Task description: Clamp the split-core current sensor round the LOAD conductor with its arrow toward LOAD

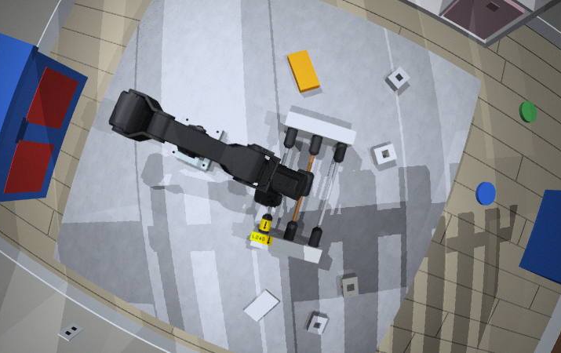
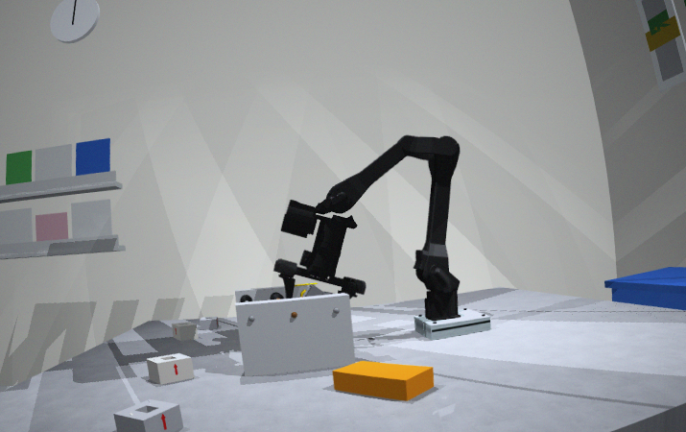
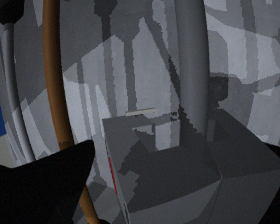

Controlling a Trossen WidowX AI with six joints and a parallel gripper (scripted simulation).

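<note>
The grey box-shaped current sensor (image 3: 165, 183) sits round a grey conductor (image 3: 189, 50) in the wrist view, close under the camera. I cannot tell whether it is latched, and its arrow is not clear. The yellow LOAD marker (image 1: 259, 237) lies at the near end of the left conductor (image 1: 286, 154) of the rack. My gripper (image 2: 319, 279) is open and hangs over that conductor, with its fingers spread on either side and the sensor between them. One black finger (image 3: 38, 212) shows at the lower left of the wrist view. In the top and exterior views the sensor is hidden.
An orange conductor (image 1: 304, 193) (image 3: 54, 63) and a second grey one (image 1: 328, 184) run beside it between white end plates (image 1: 319, 127) (image 2: 294, 335). An orange block (image 1: 303, 70) (image 2: 382, 379), several small white cubes (image 1: 384, 153) (image 2: 170, 368) and a flat white plate (image 1: 261, 304) lie around the rack.
</note>
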